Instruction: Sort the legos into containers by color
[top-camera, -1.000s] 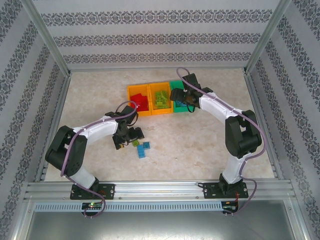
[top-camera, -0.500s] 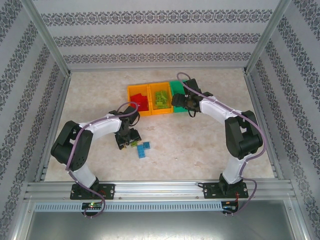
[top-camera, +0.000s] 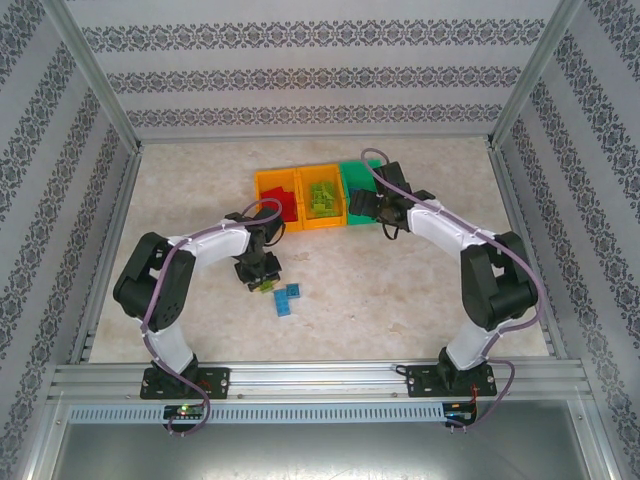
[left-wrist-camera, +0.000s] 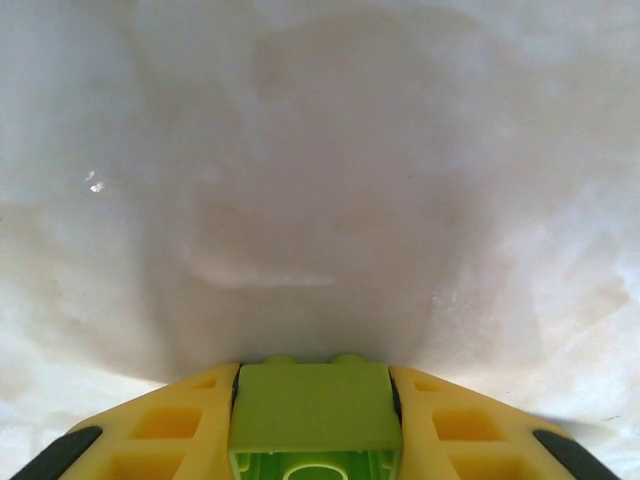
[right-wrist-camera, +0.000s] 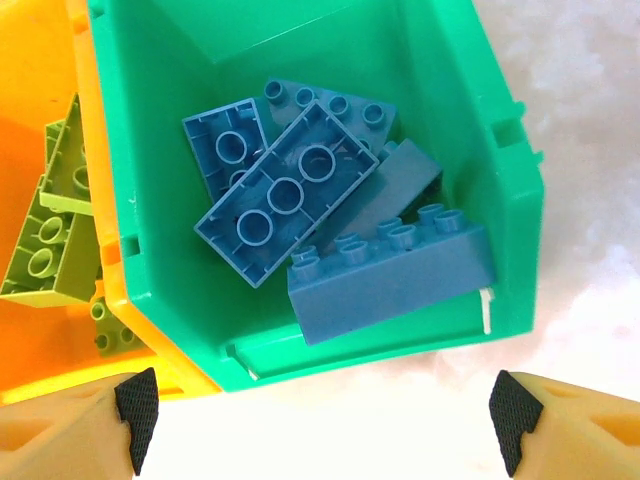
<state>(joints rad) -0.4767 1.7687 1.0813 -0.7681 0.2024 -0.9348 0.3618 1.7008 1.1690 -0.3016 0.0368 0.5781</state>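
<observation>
Lime green and studded, one small brick (left-wrist-camera: 315, 415) is sitting between the two yellow fingers (left-wrist-camera: 170, 435) of the left hand (left-wrist-camera: 314, 390), which is pinching it from both sides; its studs are showing at the far edge and its hollow underside is facing the wrist camera. Below it the pale marbled worktop (left-wrist-camera: 320, 150) is lying blurred, and I cannot tell if the brick is touching it. In the view from above, this hand is hanging low in the middle of the worktop, in front of the containers, and two blue bricks (top-camera: 291, 292) are lying flat just beside it on its right, close to each other. Three bins are standing in a row at the far middle, side against side. The left orange bin (top-camera: 262, 200) is holding red bricks (top-camera: 284, 203), the middle orange bin (top-camera: 303, 205) is holding lime green bricks (top-camera: 322, 197), and the green bin (right-wrist-camera: 450, 100) on the right is holding a heap of blue bricks (right-wrist-camera: 285, 190), some lying studs up and some showing their round hollows. The right hand (right-wrist-camera: 325, 415) is hovering over the sloped front of the green bin with its fingers spread wide apart, the black pads (right-wrist-camera: 137, 400) standing one at each side of the bin's front edge.
</observation>
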